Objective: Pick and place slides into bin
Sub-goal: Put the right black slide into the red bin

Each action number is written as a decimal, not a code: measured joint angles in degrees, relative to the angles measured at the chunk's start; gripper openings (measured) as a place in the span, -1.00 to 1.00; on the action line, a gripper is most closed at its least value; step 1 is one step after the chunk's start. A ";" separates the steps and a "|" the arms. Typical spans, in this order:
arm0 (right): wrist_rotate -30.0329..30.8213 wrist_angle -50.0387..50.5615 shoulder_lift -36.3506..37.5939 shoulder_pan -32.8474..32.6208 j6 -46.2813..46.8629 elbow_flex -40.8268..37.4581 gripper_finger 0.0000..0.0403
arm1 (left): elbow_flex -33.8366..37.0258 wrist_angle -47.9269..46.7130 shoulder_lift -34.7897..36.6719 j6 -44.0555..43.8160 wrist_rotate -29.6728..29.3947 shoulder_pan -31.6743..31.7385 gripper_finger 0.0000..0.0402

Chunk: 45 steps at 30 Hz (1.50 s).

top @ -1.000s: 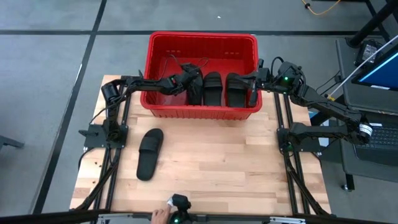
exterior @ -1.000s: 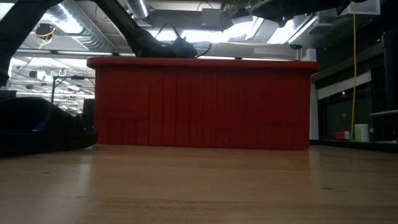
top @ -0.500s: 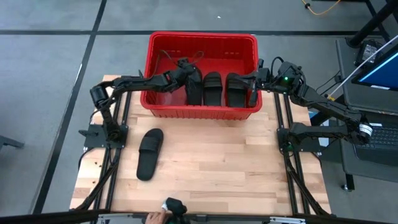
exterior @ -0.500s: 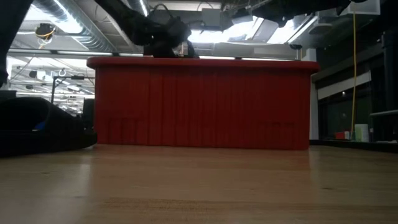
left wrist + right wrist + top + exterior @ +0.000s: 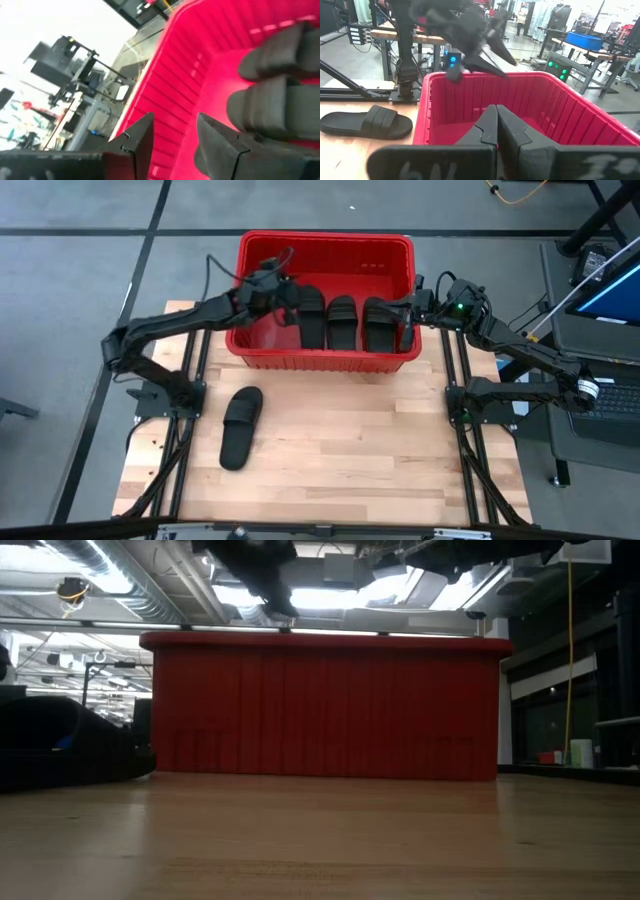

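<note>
Inside the red bin (image 5: 325,360), three slides (image 5: 342,321) fill the middle and right floor; its left part lies bare, with the left hand (image 5: 283,280) above it. The right hand (image 5: 404,308) crowds the right rim. One slide (image 5: 241,426) lies on the open table (image 5: 360,450)

Hidden in the low view behind the big bright red ribbed plastic bin's (image 5: 325,705) wall: the black rubbery slide sandals inside. Cut off by the top edge there, the dark left arm. Blurred in the right wrist view: the left gripper (image 5: 470,42).
</note>
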<state>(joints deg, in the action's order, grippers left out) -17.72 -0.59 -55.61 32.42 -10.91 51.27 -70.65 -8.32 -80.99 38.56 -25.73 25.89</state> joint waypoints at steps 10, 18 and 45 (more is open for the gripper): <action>-0.53 2.44 0.00 0.00 -0.06 0.00 -0.97 | 0.00 -20.52 8.71 -1.51 -0.65 -10.61 -0.41; -0.59 6.60 0.02 -0.02 0.19 -0.02 -0.97 | 0.00 -32.90 11.72 -10.10 -8.67 -24.94 -0.59; -4.92 6.48 0.02 -0.02 6.16 -0.02 -0.97 | 0.00 -66.42 9.86 -63.66 -3.89 -53.45 -0.34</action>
<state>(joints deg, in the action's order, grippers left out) -22.64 5.89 -55.59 32.40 -4.75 51.24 -70.65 -74.74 -71.13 -25.09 -29.62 -27.57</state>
